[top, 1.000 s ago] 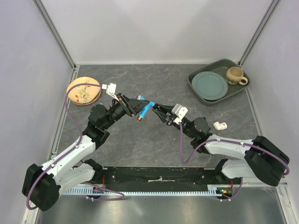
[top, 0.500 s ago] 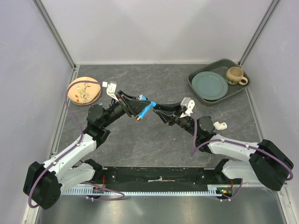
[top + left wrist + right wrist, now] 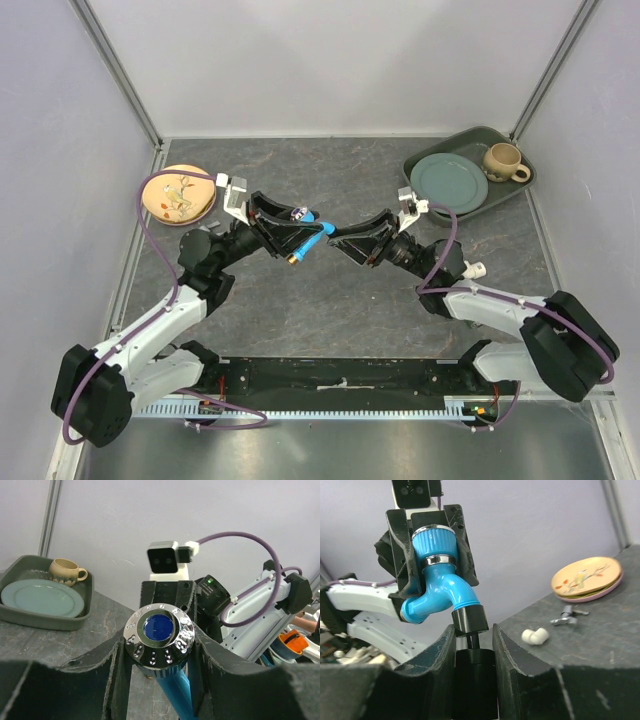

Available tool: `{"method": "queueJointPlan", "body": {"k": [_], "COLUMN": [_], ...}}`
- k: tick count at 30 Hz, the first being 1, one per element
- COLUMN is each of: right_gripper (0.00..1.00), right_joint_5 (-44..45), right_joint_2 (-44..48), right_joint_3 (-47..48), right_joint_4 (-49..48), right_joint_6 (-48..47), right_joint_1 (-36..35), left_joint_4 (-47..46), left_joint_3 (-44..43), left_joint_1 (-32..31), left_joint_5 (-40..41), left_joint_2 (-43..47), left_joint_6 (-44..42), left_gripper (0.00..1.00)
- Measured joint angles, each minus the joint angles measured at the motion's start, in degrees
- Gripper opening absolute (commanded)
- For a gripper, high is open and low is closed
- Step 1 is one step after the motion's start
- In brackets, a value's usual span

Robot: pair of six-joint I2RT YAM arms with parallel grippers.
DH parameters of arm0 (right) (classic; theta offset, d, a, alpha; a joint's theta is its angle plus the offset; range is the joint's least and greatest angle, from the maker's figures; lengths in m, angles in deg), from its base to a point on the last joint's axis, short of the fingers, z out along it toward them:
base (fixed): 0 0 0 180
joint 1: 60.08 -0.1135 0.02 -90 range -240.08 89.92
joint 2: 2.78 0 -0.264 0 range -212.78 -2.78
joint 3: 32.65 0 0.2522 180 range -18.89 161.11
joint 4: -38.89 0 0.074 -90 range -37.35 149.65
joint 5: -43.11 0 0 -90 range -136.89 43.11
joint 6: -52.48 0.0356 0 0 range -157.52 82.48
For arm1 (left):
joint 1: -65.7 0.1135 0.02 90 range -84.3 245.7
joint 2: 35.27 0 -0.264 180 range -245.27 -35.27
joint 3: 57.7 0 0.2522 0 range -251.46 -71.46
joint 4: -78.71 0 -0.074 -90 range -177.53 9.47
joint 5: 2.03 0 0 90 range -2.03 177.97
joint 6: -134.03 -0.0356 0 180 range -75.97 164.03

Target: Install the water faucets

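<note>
The blue faucet [image 3: 312, 238] hangs above the table's middle. My left gripper [image 3: 300, 232] is shut on it just under its chrome, blue-centred round knob [image 3: 159, 632]. In the right wrist view the faucet [image 3: 437, 587] hangs spout down from the left fingers [image 3: 462, 545]. My right gripper [image 3: 342, 241] meets it from the right and is shut on a black cylindrical end piece [image 3: 475, 680]. That piece sits just under the black collar [image 3: 470, 620] on the spout, with a thin black stem between them. The green faucet is not in view.
A white elbow pipe piece [image 3: 472, 269] lies by the right arm. A small metal part [image 3: 568, 615] lies near the yellow patterned plate [image 3: 179, 194] at far left. A dark tray [image 3: 420, 195] with a teal plate [image 3: 449, 181] and a mug [image 3: 503, 161] sits at far right.
The right wrist has swung up and back toward the tray while its fingers stayed at the faucet's spout. The left gripper has tilted slightly, still holding the blue faucet.
</note>
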Motion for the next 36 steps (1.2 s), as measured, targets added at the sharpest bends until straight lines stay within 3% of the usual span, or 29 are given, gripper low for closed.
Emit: {"method": "queueJointPlan", "body": {"k": [6,10,12,13,16,19,26,36], "right_gripper": [0.0,0.04,0.21,0.42,0.62,0.74,0.82,0.8], "right_joint_5": [-5.6,-7.4,-7.7,-7.7,-7.2,-5.6,-1.0,15.5], "right_joint_2": [-4.9,-5.7,-5.3,-4.9,-2.3,2.1,7.2,5.5], "right_joint_3": [1.8,2.3,2.3,2.3,2.3,2.8,2.9,-1.4], "right_joint_4": [-3.0,-3.4,-3.2,-2.9,-1.2,1.1,4.1,6.0], "right_joint_6": [13.3,16.6,15.9,15.0,11.1,4.7,-11.0,-35.2], "right_joint_1": [2.2,2.9,2.9,2.9,3.0,3.0,1.4,-10.1], "left_joint_4": [-0.5,-0.4,-0.1,0.0,0.1,1.7,2.9,3.3], "left_joint_3": [0.0,0.0,0.0,0.0,-0.1,-0.1,1.1,2.1], "left_joint_1": [0.4,0.5,0.5,0.5,0.1,-0.4,-0.5,-0.5], "left_joint_5": [-1.4,-1.9,-2.1,-2.2,-2.3,-1.7,3.5,6.3], "left_joint_2": [0.1,0.2,0.4,0.5,1.2,1.7,2.5,2.8], "left_joint_6": [-1.4,-1.6,-1.7,-1.8,-2.1,-2.3,-1.5,1.0], "left_gripper": [0.02,0.02,0.02,0.02,0.02,0.02,0.02,0.02]}}
